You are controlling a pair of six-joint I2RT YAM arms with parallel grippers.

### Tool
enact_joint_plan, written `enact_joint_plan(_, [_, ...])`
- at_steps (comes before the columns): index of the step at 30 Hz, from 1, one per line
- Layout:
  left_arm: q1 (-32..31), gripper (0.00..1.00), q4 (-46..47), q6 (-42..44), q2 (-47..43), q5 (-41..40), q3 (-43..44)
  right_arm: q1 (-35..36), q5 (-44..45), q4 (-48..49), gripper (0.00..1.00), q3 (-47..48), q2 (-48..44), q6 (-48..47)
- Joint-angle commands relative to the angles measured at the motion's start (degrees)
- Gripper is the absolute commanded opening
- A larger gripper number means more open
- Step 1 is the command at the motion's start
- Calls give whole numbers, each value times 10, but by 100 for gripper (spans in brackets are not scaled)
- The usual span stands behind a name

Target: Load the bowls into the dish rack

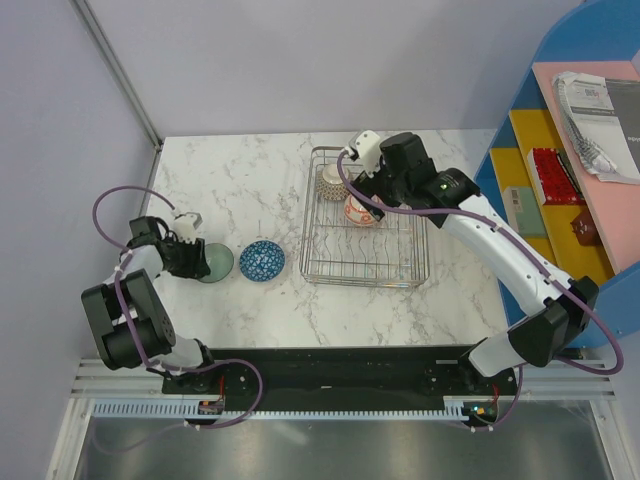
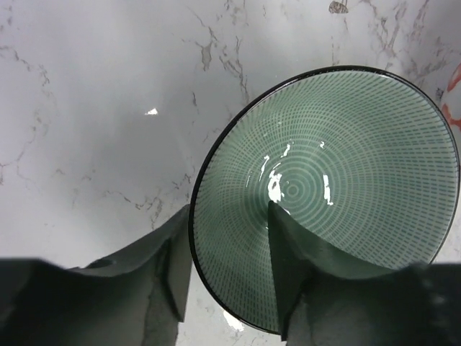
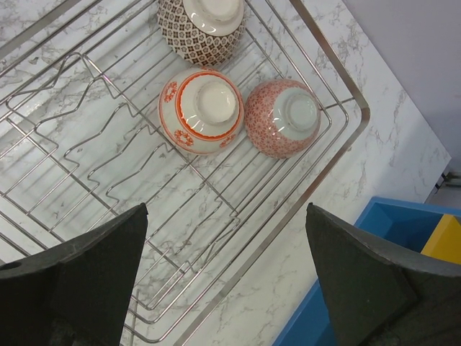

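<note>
Black rail point(image 1: 330, 372) fronts marble table point(image 1: 230, 170), lilac wall point(image 1: 300, 60).

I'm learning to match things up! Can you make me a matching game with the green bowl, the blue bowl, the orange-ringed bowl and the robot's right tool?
Things:
1. green bowl
2. blue bowl
3. orange-ringed bowl
4. right tool

Where or how:
A. upside down in the dish rack
B. wide open above the rack
C. on the table, no tool touching it
D. rim between the fingers of the left tool

Pairs: 1-D, 2-C, 3-A, 4-B
</note>
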Motion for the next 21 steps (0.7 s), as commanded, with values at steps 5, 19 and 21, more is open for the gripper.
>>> enact_joint_plan(5, [3, 23, 3, 31, 15, 6, 20, -23, 37, 13, 98, -9, -14, 7])
enact_joint_plan(19, [4, 2, -93, 12, -53, 59, 138, -21, -79, -1, 98, 2, -36, 3])
enact_joint_plan(21, [4, 2, -128, -2, -58, 83, 178, -10, -94, -10, 98, 6, -38, -11])
